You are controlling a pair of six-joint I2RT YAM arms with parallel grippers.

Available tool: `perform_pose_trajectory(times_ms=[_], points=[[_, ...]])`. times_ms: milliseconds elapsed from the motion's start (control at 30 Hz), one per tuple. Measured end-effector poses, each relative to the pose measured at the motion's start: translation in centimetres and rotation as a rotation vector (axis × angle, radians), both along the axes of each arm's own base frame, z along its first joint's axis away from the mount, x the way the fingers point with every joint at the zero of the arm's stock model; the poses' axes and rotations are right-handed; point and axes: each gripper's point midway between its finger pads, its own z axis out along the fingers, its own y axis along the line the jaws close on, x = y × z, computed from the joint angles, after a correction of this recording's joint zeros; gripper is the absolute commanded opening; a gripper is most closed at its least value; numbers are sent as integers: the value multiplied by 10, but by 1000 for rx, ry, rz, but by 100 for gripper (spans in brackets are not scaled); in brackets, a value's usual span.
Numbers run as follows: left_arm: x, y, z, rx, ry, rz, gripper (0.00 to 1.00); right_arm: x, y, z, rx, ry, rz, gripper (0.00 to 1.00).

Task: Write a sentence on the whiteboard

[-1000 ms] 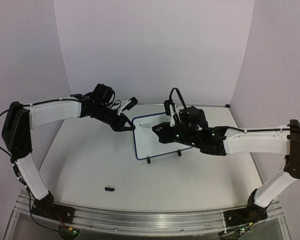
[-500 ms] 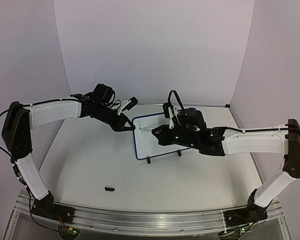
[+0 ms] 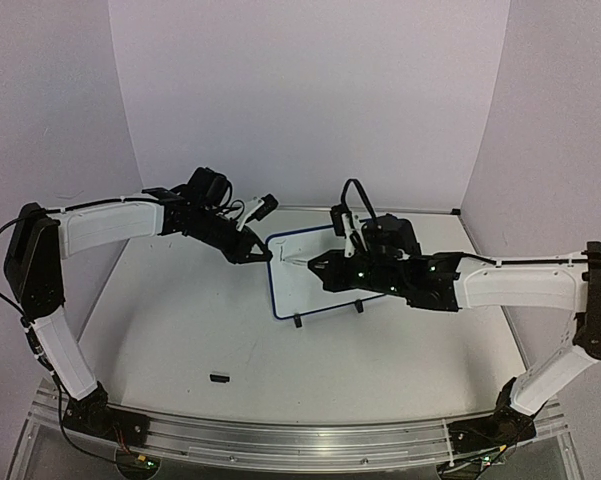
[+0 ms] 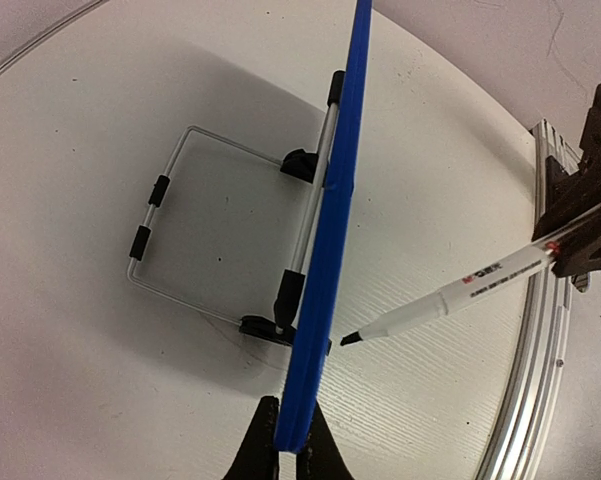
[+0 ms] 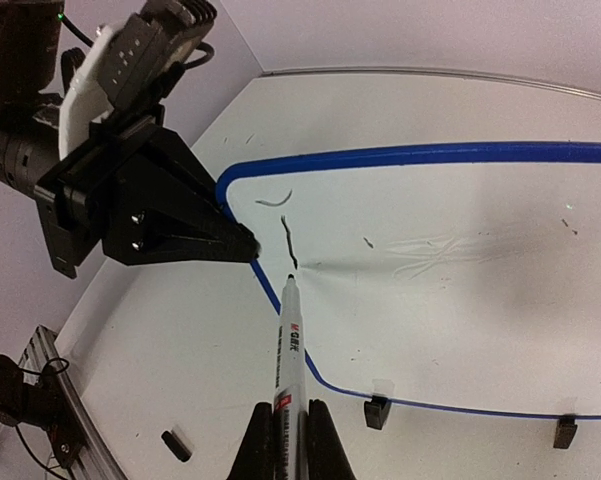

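**Second stroke down, nearly the whole sentence still to write**

Over the last second your right gripper [image 3: 316, 266] slid a touch toward the whiteboard's [image 3: 320, 290] left edge and has come back again. The left gripper [image 3: 254, 256] and the whiteboard have not moved. That small back-and-forth reads as one pen stroke. The sentence [image 5: 288, 238] so far is only a short curved mark and a short downstroke near the whiteboard's upper-left corner, so judge the task as barely begun.

The whiteboard stands on its two feet, propped by the wire stand [image 4: 175, 225] behind it, with its face toward the arm bases. Its long axis runs left to right across the table.

Your left gripper is closed on the whiteboard's left rim just below that upper-left corner, pinching it between the fingertips to steady it.

Your right gripper is clamped on the rear of the marker [image 5: 288, 345]. The marker's long axis runs straight out from the fingers, tip first toward the whiteboard's left end. The tip sits right at the lower end of the downstroke, close beside the left gripper's fingertips. From the left wrist view it looks just off the face or barely touching; you cannot tell which.

Your next letters should run away from the left rim, toward the whiteboard's open right side.
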Motion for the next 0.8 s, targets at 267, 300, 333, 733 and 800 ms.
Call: perform_pose_trajectory(times_ms=[267, 300, 333, 733, 800], points=[[0, 0, 0, 3, -2, 1, 0, 10, -13, 17, 33, -28, -38, 0], [0, 0, 0, 3, -2, 1, 0, 12, -14, 17, 33, -28, -43, 0], [0, -1, 0, 3, -2, 1, 0, 14, -15, 17, 33, -28, -47, 0], [0, -1, 0, 3, -3, 1, 0, 18, -16, 21, 71, -17, -38, 0], [0, -1, 0, 3, -3, 1, 0, 19, -16, 20, 77, -14, -37, 0]])
